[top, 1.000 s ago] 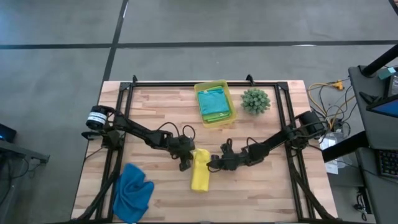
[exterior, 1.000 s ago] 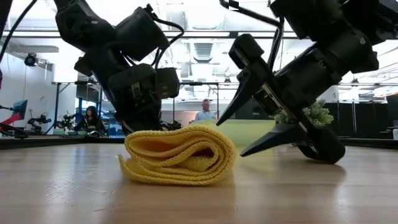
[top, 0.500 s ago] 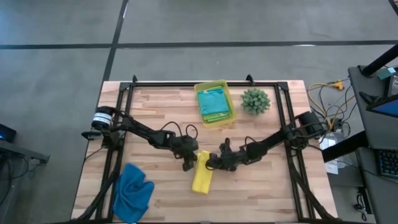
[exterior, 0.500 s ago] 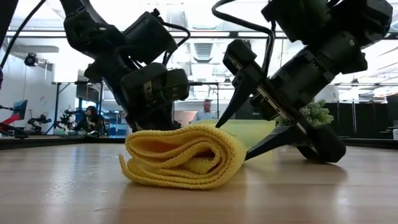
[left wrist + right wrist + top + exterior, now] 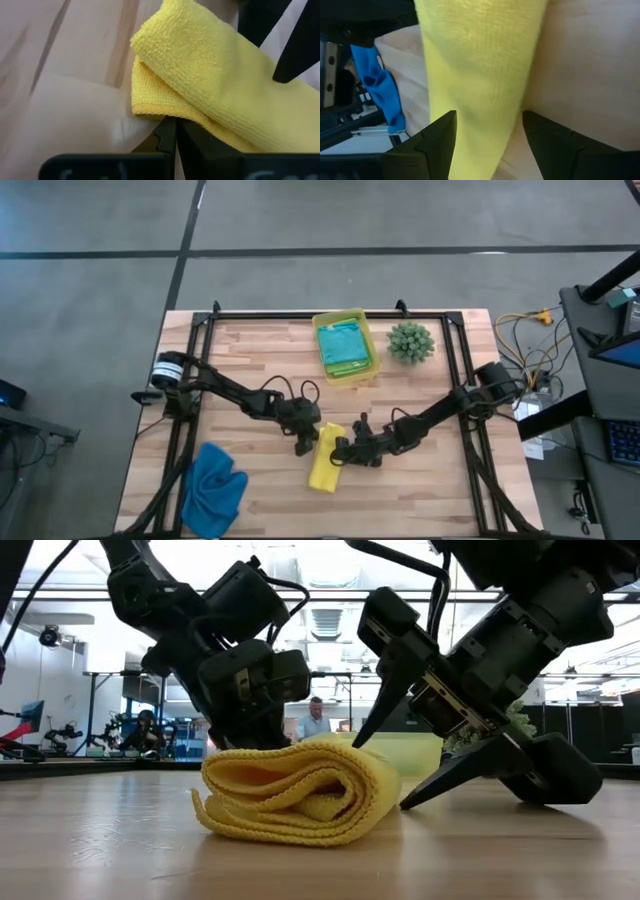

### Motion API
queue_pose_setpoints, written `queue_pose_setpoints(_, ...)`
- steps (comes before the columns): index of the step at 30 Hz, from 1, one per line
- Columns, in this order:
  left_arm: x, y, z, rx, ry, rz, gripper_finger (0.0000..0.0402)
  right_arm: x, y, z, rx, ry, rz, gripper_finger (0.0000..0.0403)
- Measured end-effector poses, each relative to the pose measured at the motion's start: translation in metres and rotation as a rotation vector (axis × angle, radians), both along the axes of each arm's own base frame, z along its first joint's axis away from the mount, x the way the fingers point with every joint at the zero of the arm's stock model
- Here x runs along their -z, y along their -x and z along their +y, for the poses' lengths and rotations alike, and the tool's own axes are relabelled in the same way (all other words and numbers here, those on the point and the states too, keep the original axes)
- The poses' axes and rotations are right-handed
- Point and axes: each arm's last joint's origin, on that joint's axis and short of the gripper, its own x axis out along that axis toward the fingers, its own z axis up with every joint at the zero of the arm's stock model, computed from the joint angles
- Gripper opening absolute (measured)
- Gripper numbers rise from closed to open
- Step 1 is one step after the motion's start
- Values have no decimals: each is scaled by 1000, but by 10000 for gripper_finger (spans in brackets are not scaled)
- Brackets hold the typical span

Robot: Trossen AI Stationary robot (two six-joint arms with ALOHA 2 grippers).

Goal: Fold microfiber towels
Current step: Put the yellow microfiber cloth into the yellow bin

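My right claw (image 5: 343, 450) gapes around the yellow towel (image 5: 324, 456); my left claw (image 5: 304, 442), fingers together, pins its edge. I should close low, catching every layer.

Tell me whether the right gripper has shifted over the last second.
Yes. In the high view the right gripper has moved away from the plastic bin toward the table's near edge, beside the yellow towel.

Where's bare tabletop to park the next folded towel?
Free: the wood right of the yellow towel, below the plant, and the strip between the bin and the table's left edge. Crowded: mid-table, left gripper and right gripper flanking it.
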Motion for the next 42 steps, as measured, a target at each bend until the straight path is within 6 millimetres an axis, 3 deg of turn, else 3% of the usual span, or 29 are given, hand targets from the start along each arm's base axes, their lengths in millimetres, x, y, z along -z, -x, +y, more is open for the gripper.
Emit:
queue_pose_setpoints(13, 7, -17, -5, 91, 80, -34, 0, 0, -7, 0, -30, 67, -44, 226)
queue_pose_setpoints(22, 11, -21, -6, 117, 100, -27, 0, -15, -19, 7, -157, 225, -163, 219)
queue_pose_setpoints(35, 13, -19, -3, 124, 97, -17, 0, -14, -19, 4, -113, 239, -142, 65)
queue_pose_setpoints(42, 2, -13, 7, 113, 87, 6, 0, -14, -19, 4, -135, 260, -144, 18)
